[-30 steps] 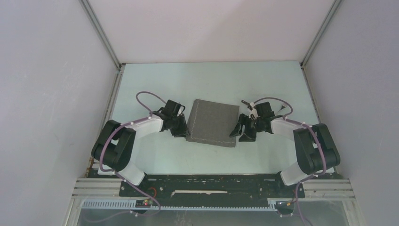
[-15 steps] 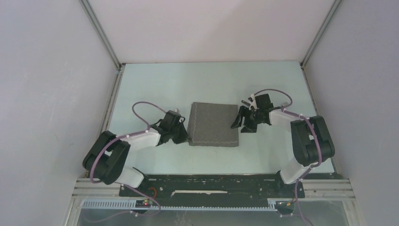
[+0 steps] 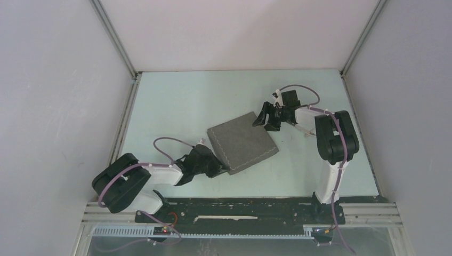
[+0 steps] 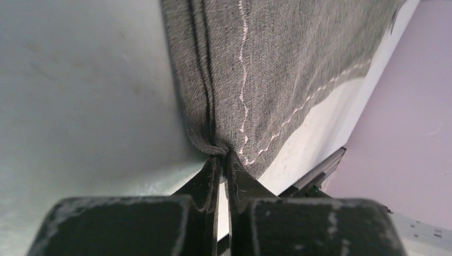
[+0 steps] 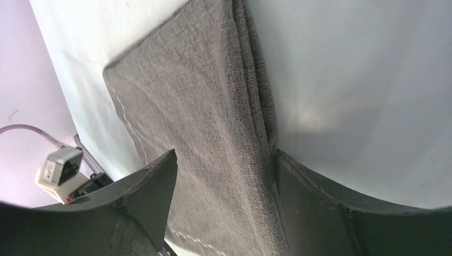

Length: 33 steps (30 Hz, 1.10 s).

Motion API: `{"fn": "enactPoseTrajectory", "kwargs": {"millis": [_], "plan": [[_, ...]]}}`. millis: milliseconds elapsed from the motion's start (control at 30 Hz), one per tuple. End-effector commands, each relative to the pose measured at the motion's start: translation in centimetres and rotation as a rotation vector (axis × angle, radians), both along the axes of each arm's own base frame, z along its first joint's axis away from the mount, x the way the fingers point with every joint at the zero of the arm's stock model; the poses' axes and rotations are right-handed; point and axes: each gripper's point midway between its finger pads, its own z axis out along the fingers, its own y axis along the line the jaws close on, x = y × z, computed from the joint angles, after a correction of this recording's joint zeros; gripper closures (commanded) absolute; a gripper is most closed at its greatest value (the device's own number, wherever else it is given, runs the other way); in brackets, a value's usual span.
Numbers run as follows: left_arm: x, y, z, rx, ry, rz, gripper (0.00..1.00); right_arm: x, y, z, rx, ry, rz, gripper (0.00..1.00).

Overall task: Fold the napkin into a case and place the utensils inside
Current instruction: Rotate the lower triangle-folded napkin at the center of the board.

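The napkin (image 3: 242,141), folded square, lies skewed mid-table (image 3: 176,106). We see the left claw (image 3: 221,169) pinched tight on its 7 o'clock corner. The right claw (image 3: 262,118) gapes wide, straddling its 1 o'clock edge.

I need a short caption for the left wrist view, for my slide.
Left claw shut on a corner of the folded grey napkin, on the pale table.

Left arm (image 3: 160,172) lies low, stretched toward centre; left gripper (image 3: 219,169) pinched tight on a corner of the napkin (image 3: 242,141); right arm (image 3: 330,138) lies low, reaching forward; right gripper (image 3: 262,119) held low, jaws wide apart.
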Motion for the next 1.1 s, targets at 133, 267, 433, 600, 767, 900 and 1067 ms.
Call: {"fn": "enactPoseTrajectory", "kwargs": {"millis": [133, 267, 433, 600, 767, 900, 1067], "plan": [[-3.9, 2.4, -2.9, 0.121, 0.13, 0.052, 0.87, 0.4, 0.9, -1.2, -0.073, -0.013, 0.044, 0.25], [-3.6, 3.9, -1.1, 0.184, 0.053, 0.046, 0.56, 0.7, -2.0, 0.9, -0.246, -0.032, 0.017, 0.23], [-3.4, 6.7, 3.3, 0.263, -0.09, 0.038, 0.42, -1.4, -7.7, 7.0, -0.718, -0.149, -0.079, 0.14], [-2.1, 12.4, 9.6, 0.382, -0.274, 0.165, 0.26, -8.8, -1.5, 9.2, -0.743, -0.227, 0.167, 0.11], [-0.7, 17.9, 17.2, 0.506, -0.433, 0.316, 0.21, -18.7, 8.8, 8.3, -0.536, -0.142, 0.569, 0.1], [-1.4, 21.2, 21.8, 0.518, -0.531, 0.434, 0.2, -22.1, 11.3, 6.6, -0.613, -0.026, 0.672, 0.11], [-3.1, 24.4, 24.1, 0.484, -0.626, 0.543, 0.18, -23.2, 13.7, 4.1, -0.675, 0.029, 0.672, 0.16]]}}
